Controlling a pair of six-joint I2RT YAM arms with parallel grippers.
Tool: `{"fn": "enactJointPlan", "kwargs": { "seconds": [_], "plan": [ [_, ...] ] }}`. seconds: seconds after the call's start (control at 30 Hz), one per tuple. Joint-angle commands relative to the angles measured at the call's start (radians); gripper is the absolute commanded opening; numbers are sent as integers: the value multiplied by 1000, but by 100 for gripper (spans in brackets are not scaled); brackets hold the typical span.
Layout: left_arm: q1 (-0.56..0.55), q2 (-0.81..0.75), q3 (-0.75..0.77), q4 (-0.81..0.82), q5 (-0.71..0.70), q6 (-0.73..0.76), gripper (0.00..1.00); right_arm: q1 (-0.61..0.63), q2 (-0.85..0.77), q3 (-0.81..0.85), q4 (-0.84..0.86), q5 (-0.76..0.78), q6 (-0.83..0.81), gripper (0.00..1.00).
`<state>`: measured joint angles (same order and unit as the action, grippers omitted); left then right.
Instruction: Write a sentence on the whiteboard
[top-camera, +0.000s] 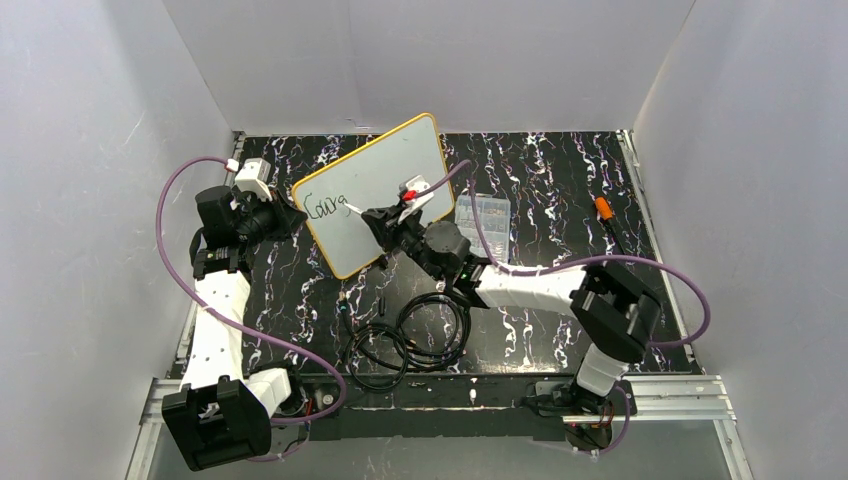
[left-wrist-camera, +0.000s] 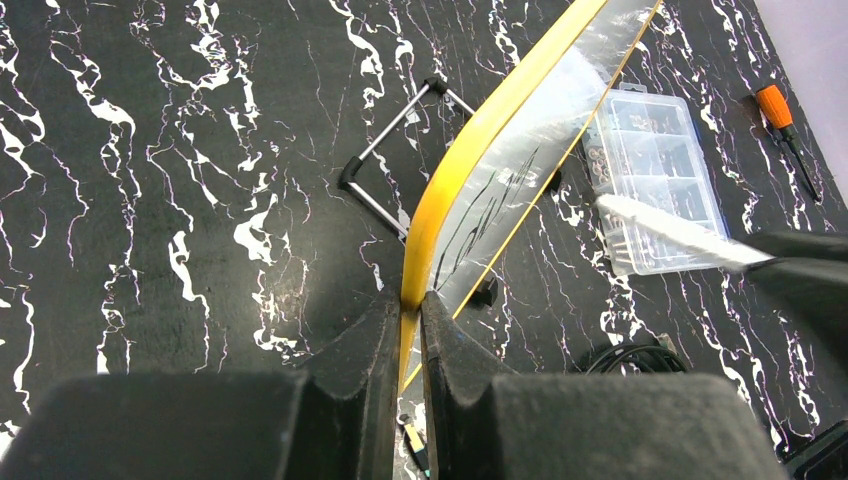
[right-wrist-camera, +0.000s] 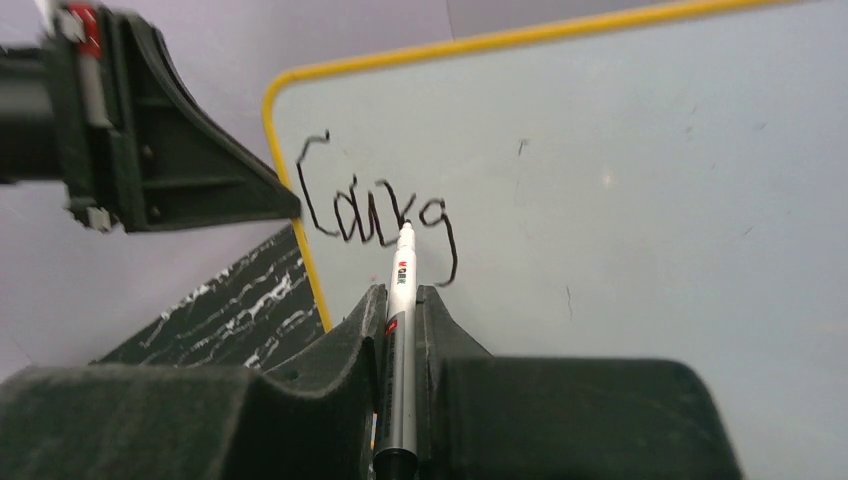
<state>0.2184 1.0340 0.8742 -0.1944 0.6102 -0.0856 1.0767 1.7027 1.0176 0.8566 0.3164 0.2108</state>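
The right end effector (right-wrist-camera: 400, 297) is clenched on a marker (right-wrist-camera: 399, 340). Its tip is just off the whiteboard (right-wrist-camera: 640, 180) straight ahead, near the end of the sentence (right-wrist-camera: 375, 205), one unfinished word. Bare board runs rightward from the tip, unobstructed. The left end effector (left-wrist-camera: 410, 305) grasps the board's yellow rim. A clear parts box (left-wrist-camera: 660, 170) sits beyond.

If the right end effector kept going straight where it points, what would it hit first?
The whiteboard, most likely: the marker in the right end effector points its tip at the lettering, just off the board.
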Motion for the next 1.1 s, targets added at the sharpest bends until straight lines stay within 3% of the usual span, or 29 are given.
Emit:
{"fn": "enactJointPlan", "kwargs": {
  "seconds": [0.0, 1.07],
  "plan": [
    [0, -26, -3, -10, 10, 6, 0, 5, -84, 37, 98, 36, -36, 1],
    [-1, -14, 0, -10, 13, 4, 0, -47, 37, 102, 50, -6, -48, 1]
  ]
}}
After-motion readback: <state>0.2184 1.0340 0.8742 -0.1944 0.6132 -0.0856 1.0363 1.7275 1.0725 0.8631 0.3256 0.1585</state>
